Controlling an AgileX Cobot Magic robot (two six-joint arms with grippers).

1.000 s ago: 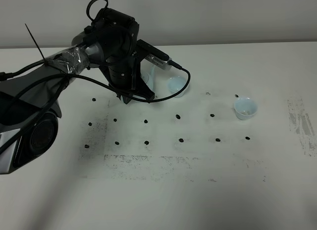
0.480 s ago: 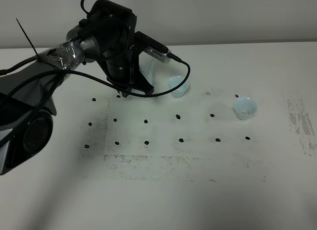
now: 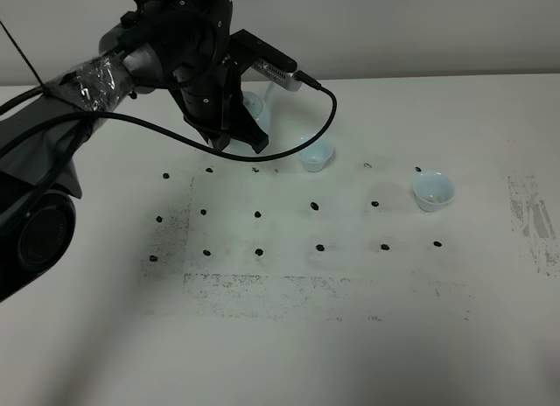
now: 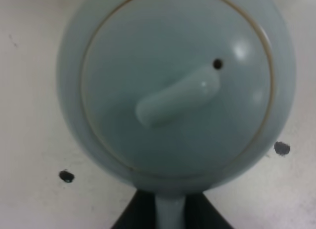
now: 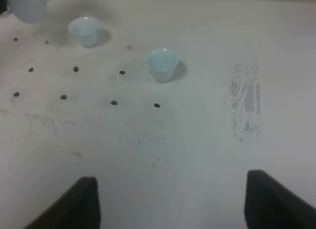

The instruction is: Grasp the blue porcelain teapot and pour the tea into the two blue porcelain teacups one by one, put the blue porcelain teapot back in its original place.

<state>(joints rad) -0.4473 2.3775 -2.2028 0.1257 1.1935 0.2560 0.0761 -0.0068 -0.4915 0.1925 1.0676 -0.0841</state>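
- While the left gripper (image 4: 170, 215) is clamped on the loop handle of the blue porcelain teapot (image 4: 175, 91), the pot hangs directly ahead of its jaws with the lid (image 4: 237, 105) seated. Its base is clear of the table (image 3: 350, 336).
- Long axis: the handle-to-spout line runs straight away from the gripper. The spout lies outside the wrist view but shows beside the arm in the high view, pointing to the back and a little right.
- Nearer teacup (image 3: 317, 154): upright, near the teapot on the robot's right side of it, and not touching it.
- Farther teacup (image 3: 433, 192): upright, well apart from the teapot, on the same side and beyond the nearer cup.
- Right gripper (image 5: 170, 182): jaws spread wide and holding nothing. It is well apart from the teapot, out past the farther teacup, so the left arm is much the closer of the two.
- Contents: the lid hides how full the teapot is. Both cups show pale interiors, and at this size no tea can be made out in either.
- Judged next step: bring the spout over the nearer teacup's rim, then tip the pot along its handle-to-spout line. The gap to that cup is small, so the likely fault is the pot's body nudging the cup, or the stream landing beyond the rim.
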